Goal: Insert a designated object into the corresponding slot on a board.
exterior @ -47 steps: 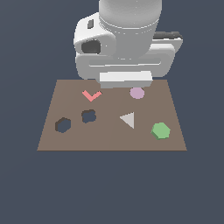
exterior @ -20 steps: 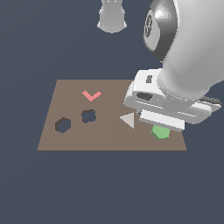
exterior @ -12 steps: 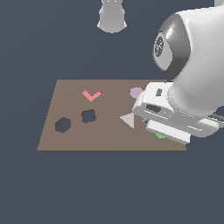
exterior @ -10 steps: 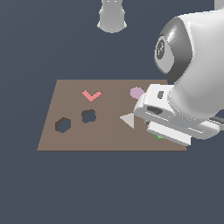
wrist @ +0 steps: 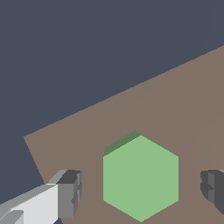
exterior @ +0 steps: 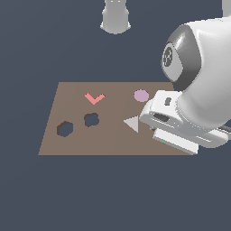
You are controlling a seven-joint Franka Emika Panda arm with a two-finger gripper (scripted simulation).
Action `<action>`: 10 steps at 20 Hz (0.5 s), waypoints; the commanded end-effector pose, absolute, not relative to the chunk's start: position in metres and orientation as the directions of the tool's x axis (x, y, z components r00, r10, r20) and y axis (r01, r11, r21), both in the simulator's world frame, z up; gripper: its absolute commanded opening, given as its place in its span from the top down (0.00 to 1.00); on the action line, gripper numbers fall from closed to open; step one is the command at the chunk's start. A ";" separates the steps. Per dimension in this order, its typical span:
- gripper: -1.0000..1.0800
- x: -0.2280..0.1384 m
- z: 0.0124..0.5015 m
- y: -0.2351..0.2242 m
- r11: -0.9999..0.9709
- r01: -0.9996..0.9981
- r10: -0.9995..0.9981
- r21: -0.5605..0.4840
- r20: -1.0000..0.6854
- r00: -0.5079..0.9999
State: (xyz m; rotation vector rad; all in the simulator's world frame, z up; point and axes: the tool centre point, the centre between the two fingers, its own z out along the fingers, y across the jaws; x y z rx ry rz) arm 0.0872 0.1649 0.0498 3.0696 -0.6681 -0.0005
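A: White arm bends low over the brown board [exterior: 108,140] at the exterior view's right; gripper [wrist: 142,192] spread wide, fingers [wrist: 68,192] either side of the hexagonal block [wrist: 141,177], not touching.

B: The block?

A: Flat, green, lying near the board's corner. The arm hides it from outside; the hexagonal slot [exterior: 65,129] sits well apart.

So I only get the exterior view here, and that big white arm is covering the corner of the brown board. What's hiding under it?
Observer: A green hexagonal block, lying flat on the board.
Operator: Is the claw gripping it?
Observer: No. The gripper is open, a finger on either side, with gaps showing between each and the block.
Operator: Where on the board is the block?
Observer: Near a corner; the wrist view shows two board edges meeting close by.
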 end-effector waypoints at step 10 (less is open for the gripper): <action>0.04 0.087 0.030 0.165 -0.909 -0.416 -0.416 0.000 0.000 0.909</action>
